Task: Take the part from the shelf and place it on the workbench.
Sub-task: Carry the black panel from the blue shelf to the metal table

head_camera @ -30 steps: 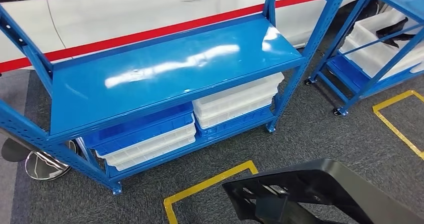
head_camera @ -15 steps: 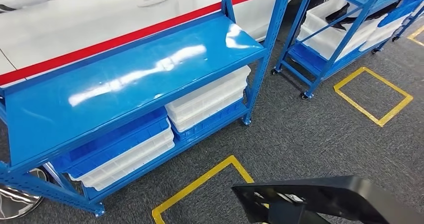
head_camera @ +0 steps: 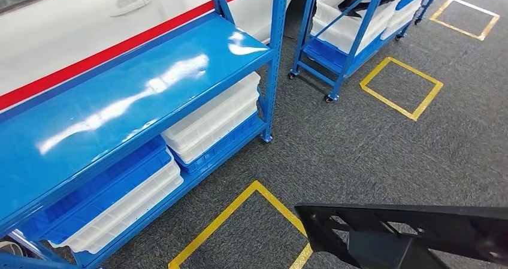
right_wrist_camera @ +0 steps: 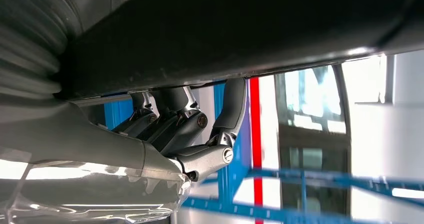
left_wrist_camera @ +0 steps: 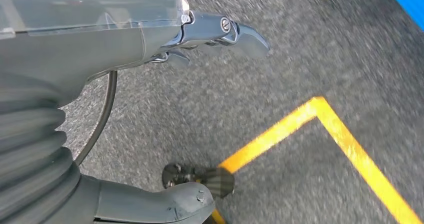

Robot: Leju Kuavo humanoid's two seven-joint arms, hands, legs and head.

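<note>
Gripping the black part (head_camera: 413, 230) from beneath, right hand (right_wrist_camera: 185, 129) has fingers curled against it, above grey floor (head_camera: 371, 143) beside blue shelf (head_camera: 120, 107). Left hand (left_wrist_camera: 200, 39) hangs empty, fingers loosely apart.

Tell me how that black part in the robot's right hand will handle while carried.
The black part looks like rigid moulded plastic with open ribbing, so probably stiff and fairly light. It is wide, and the right hand grips under one stretch, so it may tilt or swing.

Grey carpet floor (head_camera: 383, 143) with yellow tape squares (head_camera: 400, 88) — white car (head_camera: 90, 23) behind, glossy reflections.
</note>
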